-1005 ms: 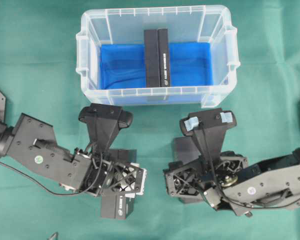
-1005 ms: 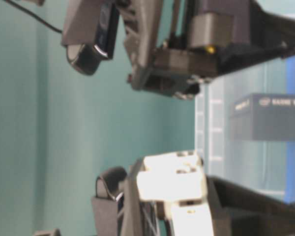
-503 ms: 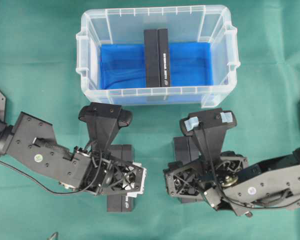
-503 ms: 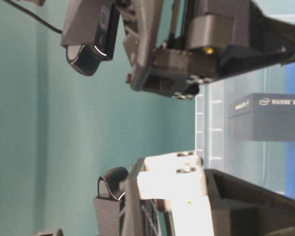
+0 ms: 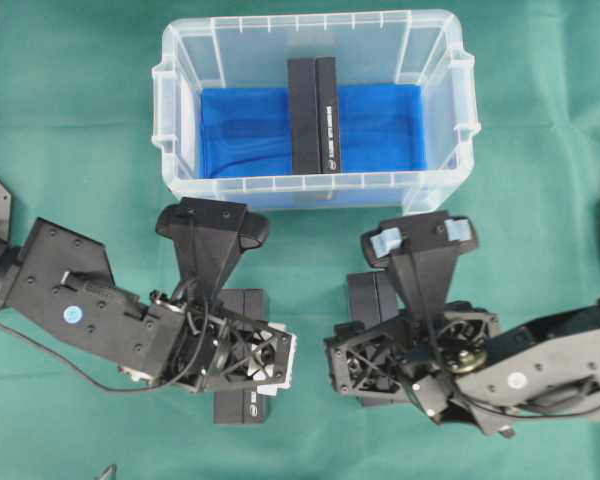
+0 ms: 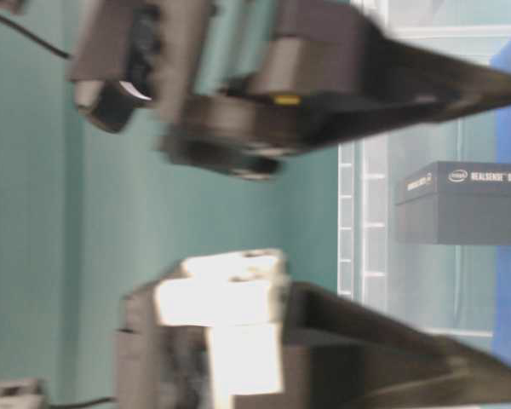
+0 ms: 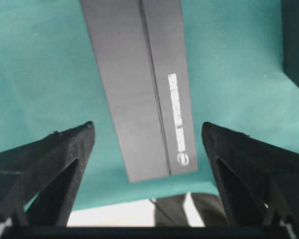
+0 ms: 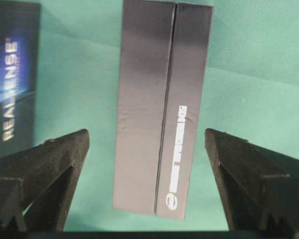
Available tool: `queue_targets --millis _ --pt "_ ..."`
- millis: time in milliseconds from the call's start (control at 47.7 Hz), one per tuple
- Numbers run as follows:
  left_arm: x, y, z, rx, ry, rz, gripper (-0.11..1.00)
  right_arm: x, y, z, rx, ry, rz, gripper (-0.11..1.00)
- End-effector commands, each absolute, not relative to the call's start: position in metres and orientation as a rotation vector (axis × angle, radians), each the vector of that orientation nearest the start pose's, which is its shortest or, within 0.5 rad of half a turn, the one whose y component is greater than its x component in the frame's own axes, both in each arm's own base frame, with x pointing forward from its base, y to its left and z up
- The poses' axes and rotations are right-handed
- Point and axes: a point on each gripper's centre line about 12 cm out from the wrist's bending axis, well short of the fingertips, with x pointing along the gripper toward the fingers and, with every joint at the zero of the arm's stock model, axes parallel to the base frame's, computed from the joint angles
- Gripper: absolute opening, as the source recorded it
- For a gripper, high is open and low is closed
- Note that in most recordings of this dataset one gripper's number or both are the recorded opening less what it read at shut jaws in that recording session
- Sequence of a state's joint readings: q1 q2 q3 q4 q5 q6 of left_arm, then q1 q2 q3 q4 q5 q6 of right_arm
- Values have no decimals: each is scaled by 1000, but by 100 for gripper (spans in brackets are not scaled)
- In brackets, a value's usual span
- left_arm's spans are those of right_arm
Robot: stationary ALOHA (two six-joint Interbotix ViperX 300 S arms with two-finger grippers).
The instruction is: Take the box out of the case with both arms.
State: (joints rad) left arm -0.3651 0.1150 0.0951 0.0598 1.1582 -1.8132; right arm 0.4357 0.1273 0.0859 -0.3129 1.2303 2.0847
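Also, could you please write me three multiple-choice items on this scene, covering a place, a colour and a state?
1. Where in the case does the box stand? A. left end B. middle C. right end
2. What colour is the sheet lining the case? A. red B. blue C. yellow
3. How is the left gripper? A. open B. shut on a box C. shut on the case

Answers: B, it stands midway along the case; B, blue shows around the box; A, its jaws stand wide apart.
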Motion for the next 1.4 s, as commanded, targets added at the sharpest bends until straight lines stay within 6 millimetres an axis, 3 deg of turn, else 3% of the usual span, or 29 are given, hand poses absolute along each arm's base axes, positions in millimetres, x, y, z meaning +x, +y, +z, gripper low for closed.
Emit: queue_targets --millis 0,251,503,1026,1173,1382 --pt "384 -140 281 -1220 1087 911 83 379 137 276 1194 846 -1073 92" --pt "384 -134 341 -1183 1062 875 83 373 128 328 1139 829 -1040 92" --pt "379 -129 380 -1155 1065 883 83 366 119 370 1072 845 -1030 92" --pt "376 -126 382 -1122 1062 897 83 363 117 373 1040 876 -1030 92" --pt "363 -125 384 -1110 1075 900 83 354 116 371 1022 918 -1050 92" --pt "335 -124 384 -1143 1071 934 83 324 111 368 1014 983 -1093 92"
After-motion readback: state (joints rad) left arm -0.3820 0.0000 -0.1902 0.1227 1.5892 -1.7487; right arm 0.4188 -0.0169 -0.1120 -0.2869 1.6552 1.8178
